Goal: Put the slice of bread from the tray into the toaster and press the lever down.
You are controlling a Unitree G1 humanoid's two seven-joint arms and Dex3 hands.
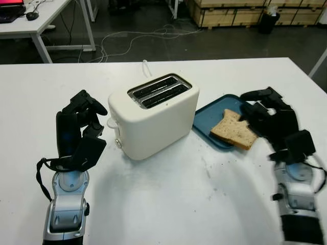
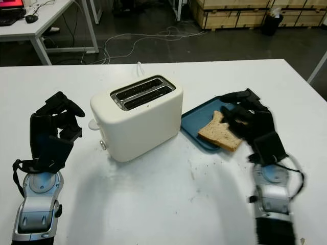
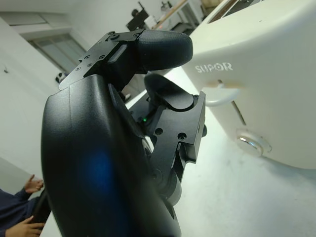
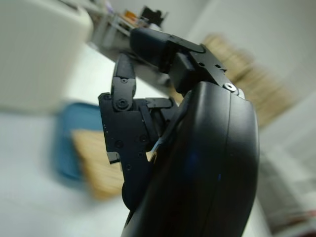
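Note:
A cream two-slot toaster (image 1: 153, 115) stands mid-table, its white lever (image 1: 111, 122) up on the end facing my left hand. To its right, a slice of brown bread (image 1: 234, 130) lies on a blue tray (image 1: 212, 109), its near corner hanging over the tray's edge. My right hand (image 1: 254, 108) is open just right of the bread, fingers reaching over the tray's right side, holding nothing. My left hand (image 1: 94, 118) is closed and raised upright a short way left of the lever (image 3: 222, 94). In the right wrist view the bread (image 4: 94, 163) sits beyond the fingers.
The white table (image 1: 179, 204) has crumbs in front of the tray. Beyond its far edge are floor cables (image 1: 138, 38), another white table (image 1: 36, 20) and wooden crates (image 1: 240, 13). A person's hands (image 3: 24, 207) appear in the left wrist view.

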